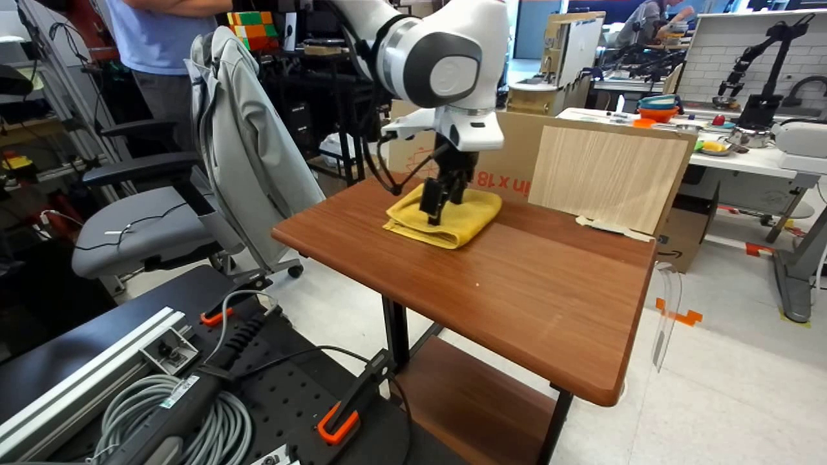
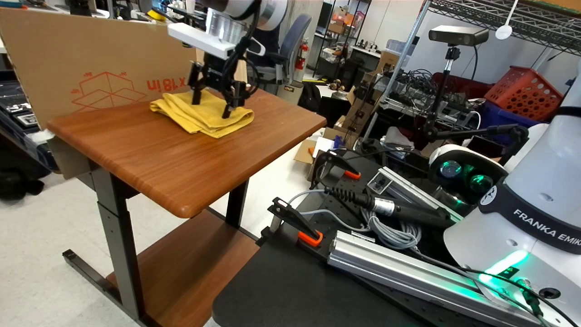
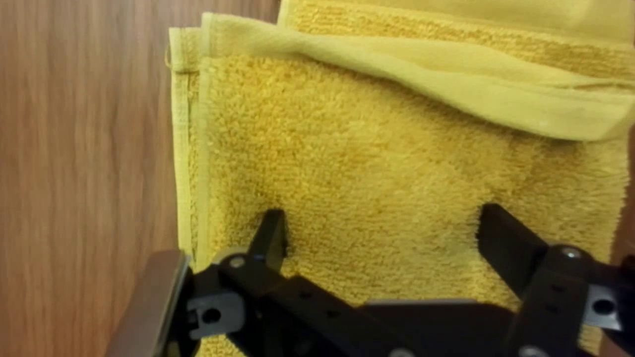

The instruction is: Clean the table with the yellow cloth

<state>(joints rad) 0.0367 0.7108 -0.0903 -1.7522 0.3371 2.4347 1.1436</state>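
Note:
The yellow cloth (image 1: 477,218) lies folded in layers on the reddish-brown table (image 1: 549,310), near its back edge. The cloth (image 2: 193,119) and the table (image 2: 168,168) show in both exterior views. In the wrist view the cloth (image 3: 377,148) fills most of the picture, with a loose hem fold across its upper part and bare table (image 3: 84,163) at the left. My gripper (image 3: 382,218) is open, pointing down, its two fingers wide apart. Its fingertips (image 2: 211,108) are at the cloth's top surface, seemingly touching it. No cloth is pinched between them.
A cardboard panel (image 2: 127,59) stands along the table's back edge, with a pale plywood board (image 1: 601,174) leaning on it. A grey office chair (image 1: 148,226) with a jacket stands beside the table. A black bench (image 1: 284,387) with clamps and cables is in front.

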